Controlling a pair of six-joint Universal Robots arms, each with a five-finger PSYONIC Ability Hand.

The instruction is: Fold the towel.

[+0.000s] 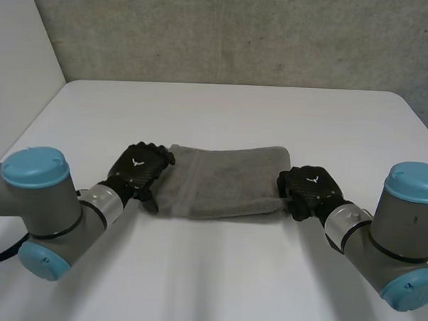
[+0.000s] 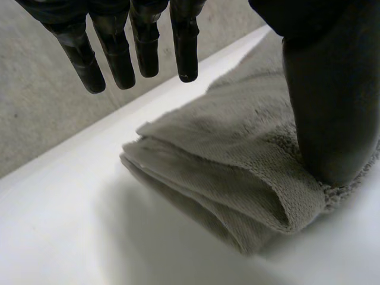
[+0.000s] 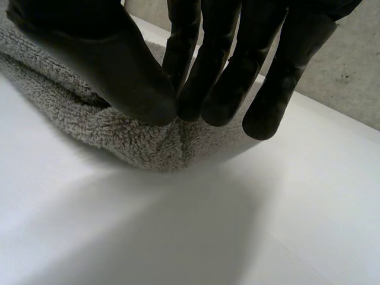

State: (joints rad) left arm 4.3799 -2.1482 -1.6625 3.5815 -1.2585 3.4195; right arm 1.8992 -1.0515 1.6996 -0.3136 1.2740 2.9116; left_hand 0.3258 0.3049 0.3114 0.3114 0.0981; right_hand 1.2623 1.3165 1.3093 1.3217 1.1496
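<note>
One grey towel (image 1: 224, 181) lies folded into a long band across the middle of the white table (image 1: 223, 111), and two black hands sit at its short ends, one at each. The left hand (image 1: 137, 168) is at the towel's left end. In its wrist view the fingers (image 2: 142, 47) hang straight and a little spread in the air above the cloth, touching nothing. The thumb (image 2: 329, 119) comes down on the top layer at the near corner of that end and presses on it. A wide gap separates thumb and fingers, and nothing is caught between them. That end of the towel shows stacked layers with a rounded fold just beside the thumb; how many layers there are I cannot tell. The right hand (image 1: 310, 187) is at the near corner of the towel's right end. In its wrist view the fingers (image 3: 219, 71) are bunched close together and meet the thumb (image 3: 113, 65), with a small ridge of towel clamped between their tips. The outermost finger sits slightly apart from the rest. Below the pinch the cloth rests on the table. Counted up: one towel, one table, two hands, and two grey arms with light-blue caps, the left arm (image 1: 48, 210) and the right arm (image 1: 403, 233), reaching in from the near corners.
</note>
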